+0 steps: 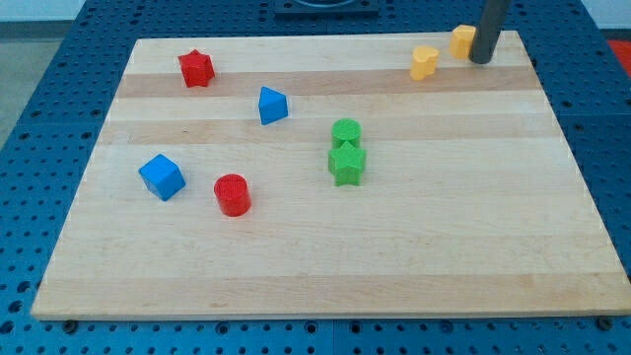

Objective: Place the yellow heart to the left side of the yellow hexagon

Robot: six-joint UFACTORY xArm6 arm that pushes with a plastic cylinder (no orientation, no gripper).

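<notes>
Far left on the wooden board (296, 266) sits the red star (196, 68), with the blue cube (162, 177) and the red cylinder (233, 194) nearer the view's bottom. The blue triangular block (272, 105) lies between them and the centre, where 2 green blocks touch: a green cylinder (346, 130) just beyond a green star (346, 163).

The 2 yellow blocks are at the far right. The left one, which I take for the yellow heart (424, 62), lies near the yellow hexagon (462, 40), to its left and slightly nearer. My tip (480, 60) rests just right of the hexagon, touching or nearly so. There is no claw here, only a plain rod holding nothing.

The heart lies left of my tip, with the hexagon between them. Its shape is too small to confirm, but it already appears to be on the hexagon's left side.
</notes>
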